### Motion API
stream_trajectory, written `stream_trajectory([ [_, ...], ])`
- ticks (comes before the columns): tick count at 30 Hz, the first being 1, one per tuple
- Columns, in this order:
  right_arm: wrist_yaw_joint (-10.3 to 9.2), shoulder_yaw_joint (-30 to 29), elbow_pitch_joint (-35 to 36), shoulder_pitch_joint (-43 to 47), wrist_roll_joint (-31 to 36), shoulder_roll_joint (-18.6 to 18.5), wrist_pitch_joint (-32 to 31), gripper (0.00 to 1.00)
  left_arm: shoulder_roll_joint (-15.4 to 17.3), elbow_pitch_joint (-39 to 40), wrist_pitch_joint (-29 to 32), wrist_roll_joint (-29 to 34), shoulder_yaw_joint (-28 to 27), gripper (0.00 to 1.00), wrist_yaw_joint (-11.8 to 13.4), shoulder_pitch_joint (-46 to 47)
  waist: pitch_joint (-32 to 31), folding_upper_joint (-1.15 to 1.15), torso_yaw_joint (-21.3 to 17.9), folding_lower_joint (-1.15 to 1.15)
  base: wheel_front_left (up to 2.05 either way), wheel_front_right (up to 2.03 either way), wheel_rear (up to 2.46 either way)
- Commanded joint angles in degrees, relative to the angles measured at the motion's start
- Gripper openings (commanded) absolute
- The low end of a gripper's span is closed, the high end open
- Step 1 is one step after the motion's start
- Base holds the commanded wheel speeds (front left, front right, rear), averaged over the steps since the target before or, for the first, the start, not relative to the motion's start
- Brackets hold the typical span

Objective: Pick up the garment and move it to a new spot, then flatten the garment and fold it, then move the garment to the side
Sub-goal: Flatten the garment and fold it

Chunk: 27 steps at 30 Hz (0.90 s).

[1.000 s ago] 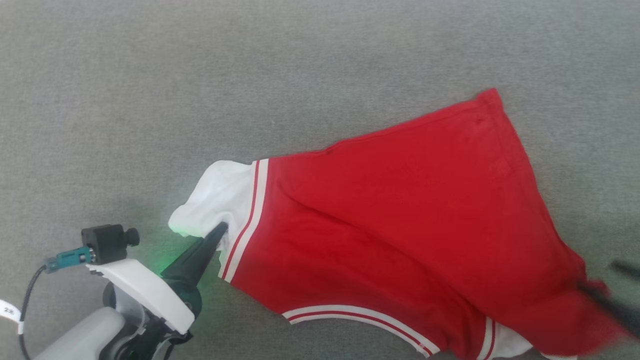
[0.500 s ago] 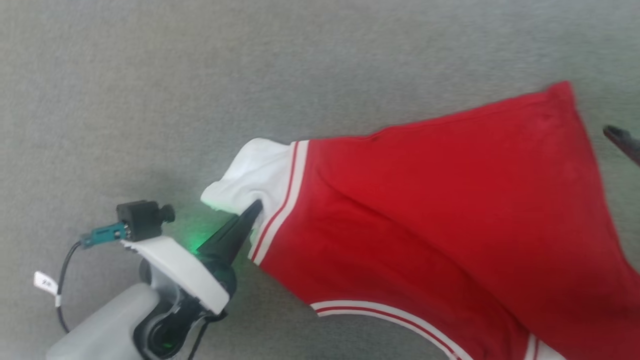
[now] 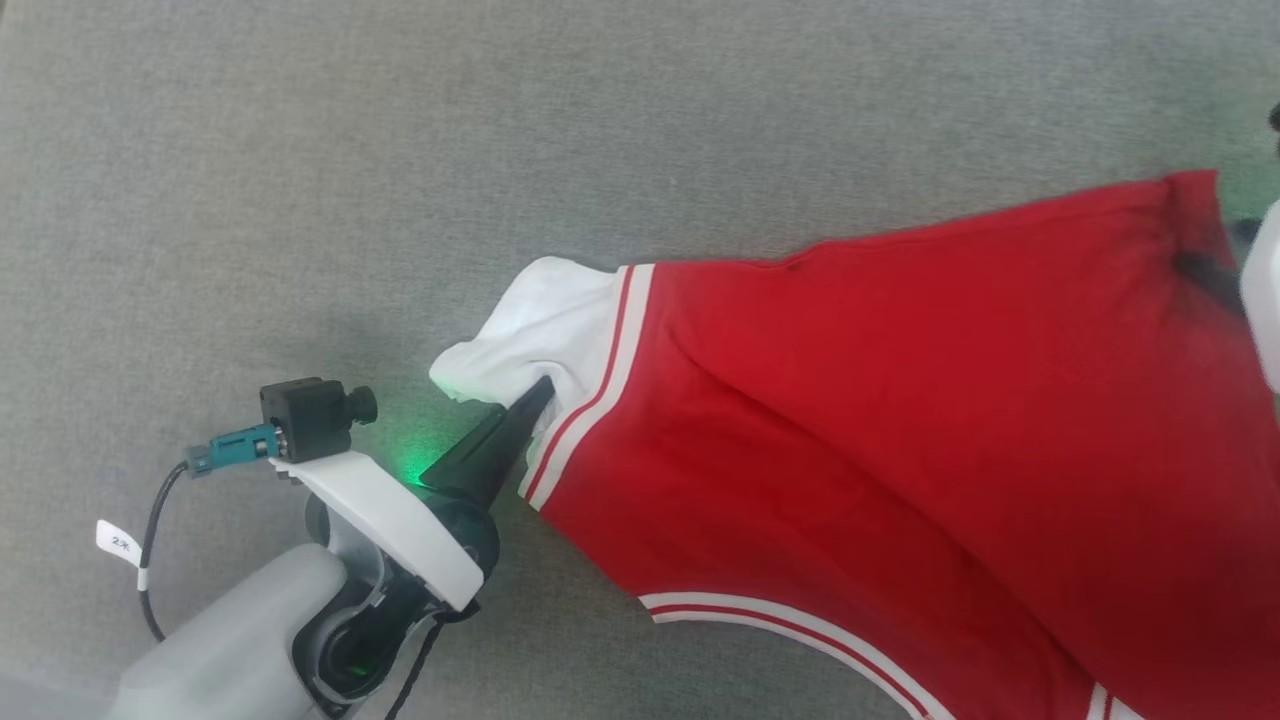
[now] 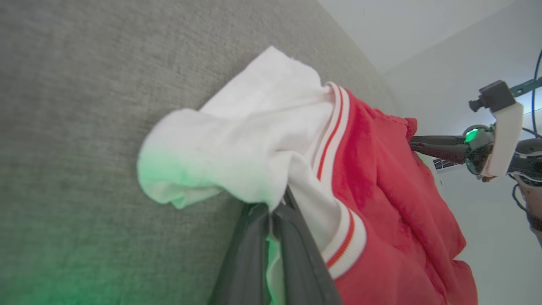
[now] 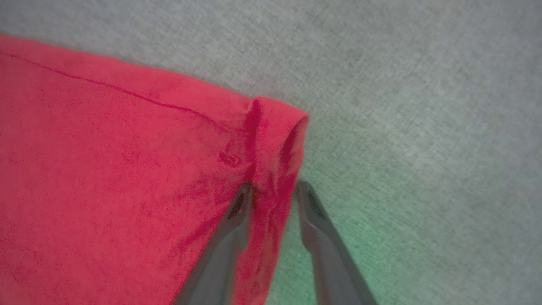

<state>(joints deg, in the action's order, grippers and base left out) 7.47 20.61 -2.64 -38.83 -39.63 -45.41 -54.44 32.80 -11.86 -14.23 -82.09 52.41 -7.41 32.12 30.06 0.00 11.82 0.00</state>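
Garment point(image 3: 900, 420) spread on grey surface point(image 3: 400, 150), soft, light and limp, sure to sag between holds, best taken at corners: left gripper point(image 3: 540, 390) clamped on white lining point(image 3: 540, 320), right gripper point(image 5: 273, 190) straddling far red hem corner point(image 5: 275, 123), jaws apart, seemingly not yet pinching in blurred view.

The right end effector point(image 5: 274, 188), fingers apart, straddles the garment's point(image 5: 127, 169) red hemmed corner on grey cloth point(image 5: 423, 84).
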Motion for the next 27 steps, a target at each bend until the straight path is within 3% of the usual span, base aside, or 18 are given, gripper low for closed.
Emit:
stream_trajectory([
  [1, 0.03, 1.8, -1.8, 2.0, -0.4, 1.5, 0.2, 0.0, -1.0, -1.6, 0.3, -0.4, 0.9, 0.0, -0.1, 0.1, -0.4, 0.0, -0.5, 0.0, 0.0, 0.0, 0.0],
  [11, 0.01, -3.9, -7.3, -6.2, -3.0, 5.4, 13.2, 0.0, 2.4, -3.0, 0.7, 3.0, -0.7, 0.0, -0.1, 10.4, -3.0, 0.0, -4.3, 0.0, 0.0, 0.0, 0.0],
  [18, 0.02, -12.2, -17.0, -20.8, 0.4, 11.5, 21.8, 0.0, 3.3, -8.4, 3.9, 1.3, -6.0, 0.0, -0.1, 29.1, -0.8, 0.0, -7.5, 0.0, 0.0, 0.0, 0.0],
  [27, -0.05, -21.0, -31.5, -43.7, 9.5, 18.4, 39.9, 0.0, 1.1, -23.9, 1.1, 3.7, -13.9, 0.0, 0.1, 56.9, 1.7, 0.0, -11.8, 0.0, 0.0, 0.0, 0.0],
])
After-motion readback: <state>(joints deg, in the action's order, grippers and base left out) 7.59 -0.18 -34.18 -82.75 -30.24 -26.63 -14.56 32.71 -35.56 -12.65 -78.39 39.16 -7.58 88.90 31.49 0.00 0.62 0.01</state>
